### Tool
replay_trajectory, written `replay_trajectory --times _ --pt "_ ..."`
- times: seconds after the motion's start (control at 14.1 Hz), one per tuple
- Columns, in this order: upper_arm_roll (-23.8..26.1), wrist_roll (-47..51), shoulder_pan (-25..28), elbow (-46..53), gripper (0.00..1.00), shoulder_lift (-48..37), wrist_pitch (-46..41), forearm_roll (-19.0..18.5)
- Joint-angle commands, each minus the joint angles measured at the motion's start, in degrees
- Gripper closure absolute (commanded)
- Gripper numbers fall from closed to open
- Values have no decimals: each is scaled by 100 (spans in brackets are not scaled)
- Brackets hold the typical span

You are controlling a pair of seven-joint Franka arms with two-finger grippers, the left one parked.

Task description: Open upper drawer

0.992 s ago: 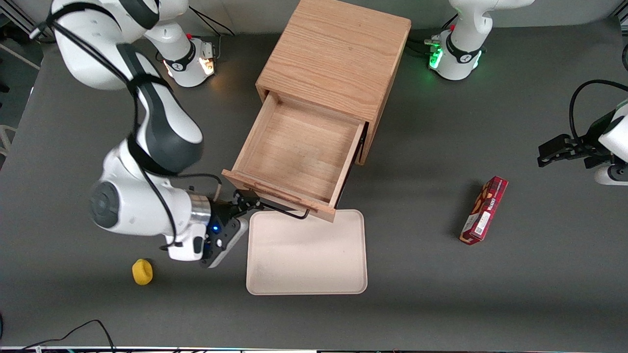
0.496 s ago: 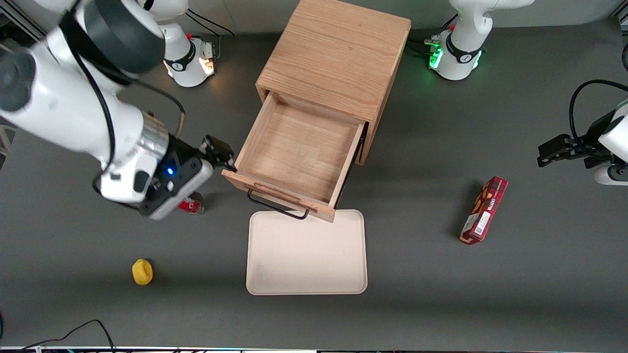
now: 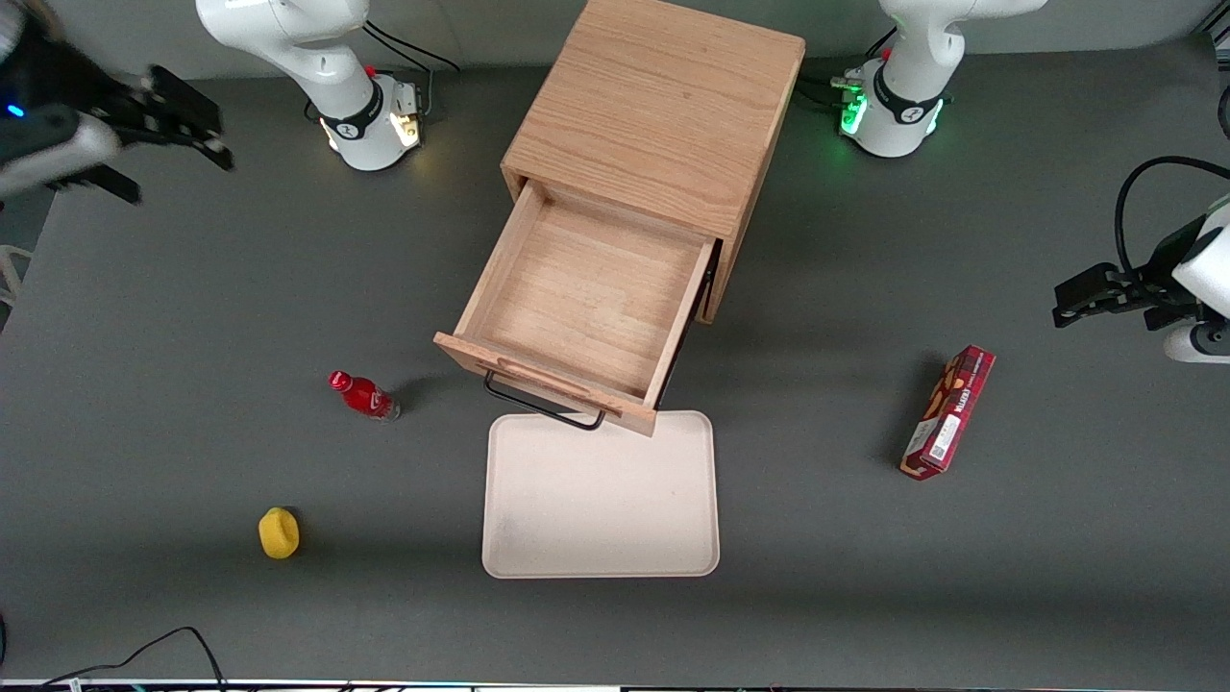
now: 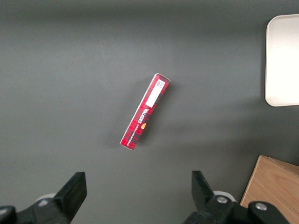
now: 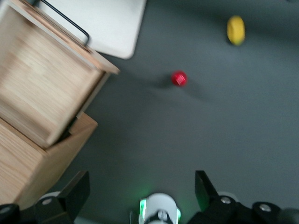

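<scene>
The upper drawer (image 3: 591,288) of the oak cabinet (image 3: 663,106) stands pulled far out, its plank interior bare. Its thin black wire handle (image 3: 543,404) hangs over the edge of the tray. My right gripper (image 3: 204,125) is open and empty, high up near the working arm's end of the table, well away from the drawer. In the right wrist view the open fingers (image 5: 74,191) frame bare table, with the drawer (image 5: 42,88) and its handle (image 5: 65,21) off to one side. The lower drawer front is hidden under the open one.
A cream tray (image 3: 601,500) lies in front of the drawer. A small red bottle (image 3: 363,395) and a yellow object (image 3: 279,532) lie toward the working arm's end. A red box (image 3: 948,411) lies toward the parked arm's end.
My gripper has left the drawer handle, risen and swung away to the working arm's end of the table. The drawer stays open. The red bottle is now uncovered.
</scene>
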Motion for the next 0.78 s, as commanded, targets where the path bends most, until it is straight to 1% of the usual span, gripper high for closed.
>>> replay_trajectory --times 0.0,0.21,0.35,0.5,0.57,0.71 --pt "-244 618 69 -1429 0 -750 152 -167" --pt "-517 1734 60 -2827 0 -1471 811 -176" --pt "-666 2132 52 -3410 0 -1719 1373 -193" --pt "-798 2343 34 -3395 0 -1641 1865 -613" --pt "-816 2309 16 -3377 0 -1562 2068 -694" --pt "-913 2248 34 -3377 0 -1473 2359 -729"
